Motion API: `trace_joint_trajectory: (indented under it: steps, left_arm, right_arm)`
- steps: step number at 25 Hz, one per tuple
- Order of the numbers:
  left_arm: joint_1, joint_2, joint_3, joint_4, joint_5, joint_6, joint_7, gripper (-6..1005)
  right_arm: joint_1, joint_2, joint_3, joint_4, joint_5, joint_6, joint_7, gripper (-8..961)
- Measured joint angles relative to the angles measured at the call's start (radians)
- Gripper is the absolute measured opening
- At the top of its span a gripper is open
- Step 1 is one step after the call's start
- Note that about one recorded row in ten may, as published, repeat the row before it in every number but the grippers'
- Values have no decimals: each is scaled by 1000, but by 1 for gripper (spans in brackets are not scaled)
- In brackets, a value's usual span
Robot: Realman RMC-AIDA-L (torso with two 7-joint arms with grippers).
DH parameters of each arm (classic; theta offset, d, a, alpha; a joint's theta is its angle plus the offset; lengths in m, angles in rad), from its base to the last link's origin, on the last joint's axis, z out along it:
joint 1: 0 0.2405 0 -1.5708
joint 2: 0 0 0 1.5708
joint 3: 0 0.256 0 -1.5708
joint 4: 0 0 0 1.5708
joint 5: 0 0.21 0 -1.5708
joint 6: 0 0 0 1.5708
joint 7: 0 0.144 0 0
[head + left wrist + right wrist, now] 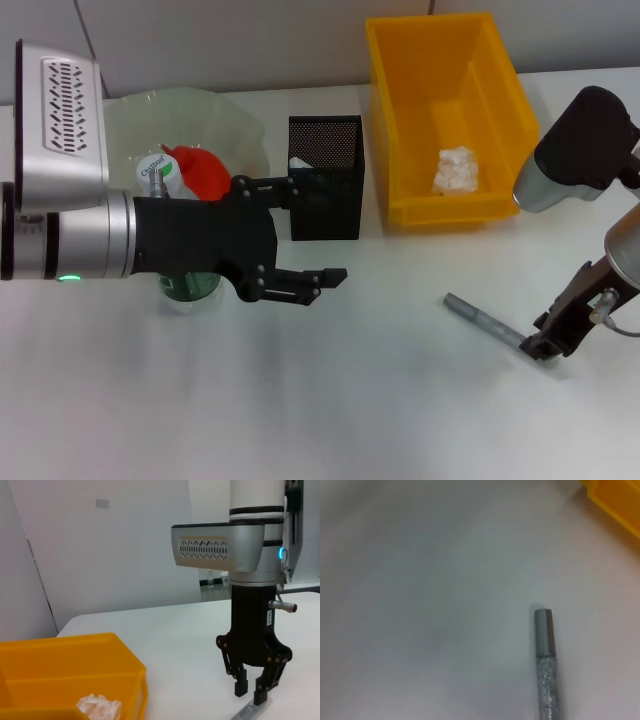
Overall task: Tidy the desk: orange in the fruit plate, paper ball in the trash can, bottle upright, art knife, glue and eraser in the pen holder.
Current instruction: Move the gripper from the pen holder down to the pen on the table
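Art knife [485, 322] near table's right edge: thin, rigid, light, likely slippery; right end effector [545, 349] nearly closed over its end; grip mid-shaft.

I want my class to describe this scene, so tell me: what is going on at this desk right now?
The right gripper has its fingers down around one end of the slim grey art knife lying on the white table. The left gripper hangs open near the black mesh pen holder. A crumpled paper ball lies in the yellow plastic bin, and an orange sits on the clear green plate.
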Motion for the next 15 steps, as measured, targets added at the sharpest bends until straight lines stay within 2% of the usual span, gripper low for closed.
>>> trace_joint_trajectory:
  steps: [6,11,15]
  left_arm:
    - [0,0,0,0,0,-6,0,813]
    - [0,0,0,0,0,-8,0,812]
    - [-1,0,1,0,0,-9,0,812]
  right_arm:
    - [2,0,0,4,1,-3,-1,308]
    - [3,0,0,19,2,1,-2,386]
    - [4,0,0,33,2,3,-3,381]
